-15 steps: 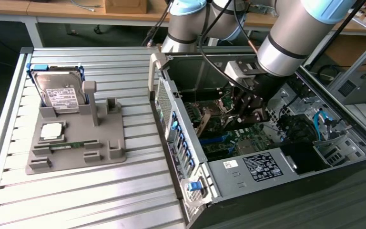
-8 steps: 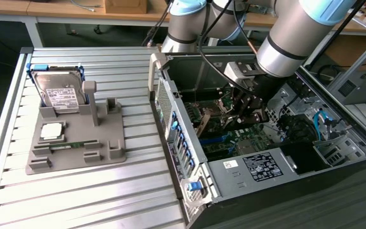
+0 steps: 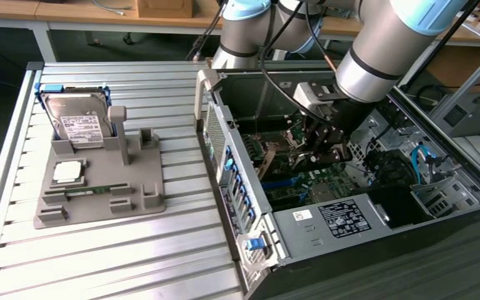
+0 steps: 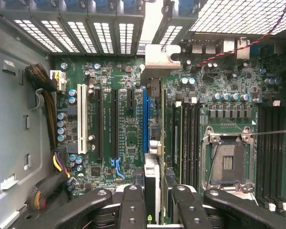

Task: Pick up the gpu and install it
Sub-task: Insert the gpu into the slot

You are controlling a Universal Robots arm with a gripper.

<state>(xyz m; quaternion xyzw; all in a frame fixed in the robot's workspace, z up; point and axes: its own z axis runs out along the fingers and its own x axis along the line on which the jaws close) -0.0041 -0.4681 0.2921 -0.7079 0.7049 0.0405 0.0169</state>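
Pincer (image 4: 155, 195) clamps one gpu (image 4: 161, 59) edge-on over one motherboard (image 4: 126, 129) inside one case (image 3: 233, 164).

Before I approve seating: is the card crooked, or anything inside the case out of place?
Nothing stands out. The gpu is held edge-on in the gripper, parallel to the blue slot beside it.

**Fixture (image 3: 98, 200) and open case (image 3: 249, 206) sitting side by side on the table (image 3: 140, 262)**

The fixture is sitting toward the exterior view's left, with the case just beside it on the right. The hard drive (image 3: 80, 125) is standing upright at the fixture's rear. The processor (image 3: 67, 170) is lying in front of it, and the memory stick (image 3: 98, 188) in front of that. Inside the case, the gripper (image 3: 322, 150) is holding the gpu (image 4: 152, 176) edge-down over the motherboard (image 4: 119, 119). The power supply (image 3: 340, 215) is sitting at the near end.
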